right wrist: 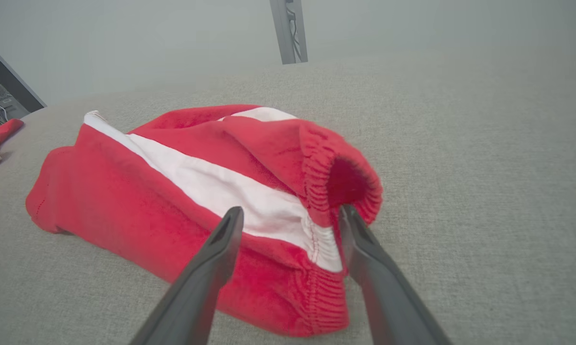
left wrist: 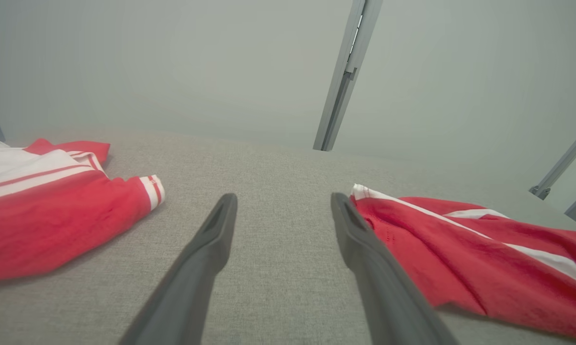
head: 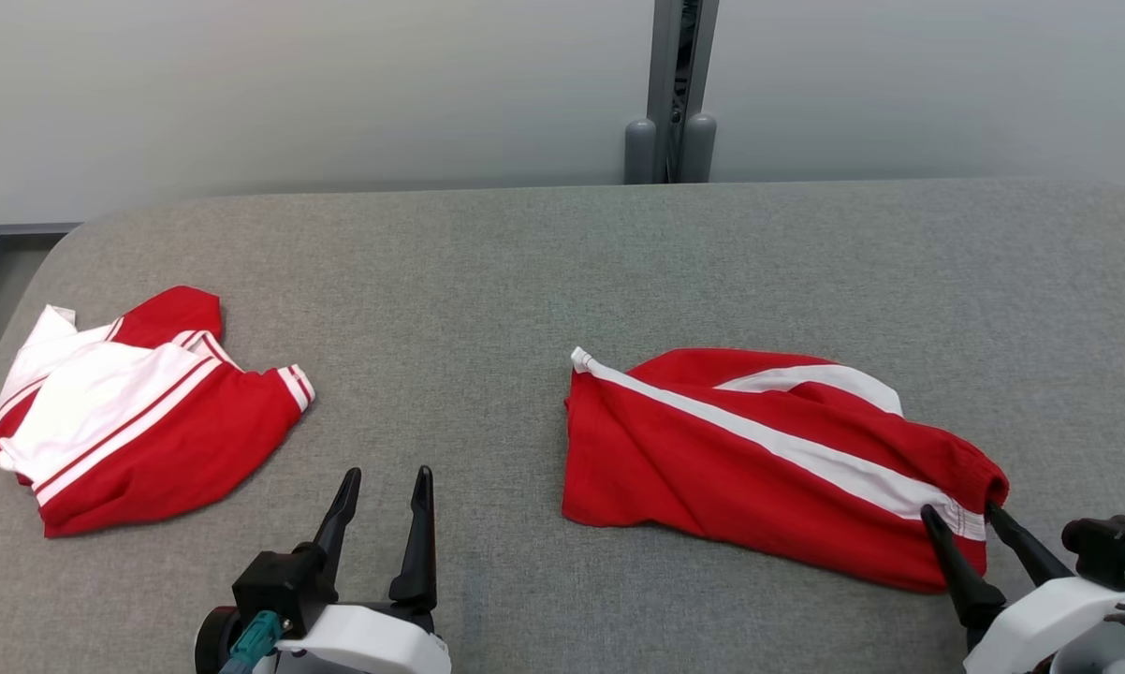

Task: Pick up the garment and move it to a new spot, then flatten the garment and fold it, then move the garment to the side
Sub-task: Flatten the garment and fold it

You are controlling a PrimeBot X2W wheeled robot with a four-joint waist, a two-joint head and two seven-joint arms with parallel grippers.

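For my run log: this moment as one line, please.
left gripper: jaws open, above table | right gripper: jaws open, astride red garment waistband | stage: before pick-up

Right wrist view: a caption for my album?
Open right gripper poised at the waistband of a red, white-striped garment on grey table.

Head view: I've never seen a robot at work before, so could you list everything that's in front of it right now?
Table: one, grey fabric top, runs across the whole scene.
Striped garment: one, red with a white stripe, crumpled on the table's right half.
Folded garment: one, red and white, on the table's far left.
Post: one, grey metal, upright behind the table's far edge.
Wall: one, pale grey, behind the table.
Left gripper: one, dark fingers, open, over bare table between the two garments.
Right gripper: one, dark fingers, open, at the striped garment's elastic end.
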